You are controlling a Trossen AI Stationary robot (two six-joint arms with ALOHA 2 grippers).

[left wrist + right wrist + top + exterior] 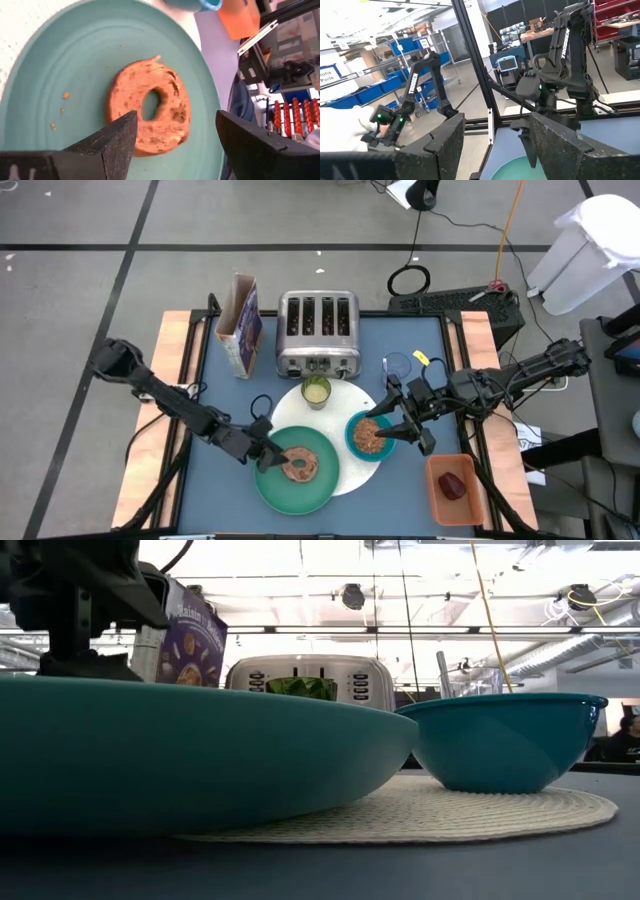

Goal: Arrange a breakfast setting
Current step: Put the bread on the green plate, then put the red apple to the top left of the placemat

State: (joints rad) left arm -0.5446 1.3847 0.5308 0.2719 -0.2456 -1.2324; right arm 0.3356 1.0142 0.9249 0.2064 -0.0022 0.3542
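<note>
Pastry just placed on plate; left arm likely to withdraw next.
Left gripper (268,458), fingers open, straddles the brown ring pastry (299,465) on the green plate (322,485) near the table's front edge; right gripper (400,420) hangs over the teal bowl (353,435), fingers parted, empty.

The green plate (190,755) fills the near left, resting on the woven white disc (450,810), with the teal bowl (505,740) on the disc to its right. Behind stand the toaster (310,685) and cereal box (195,645); a dark arm (70,600) hangs at upper left.
</note>
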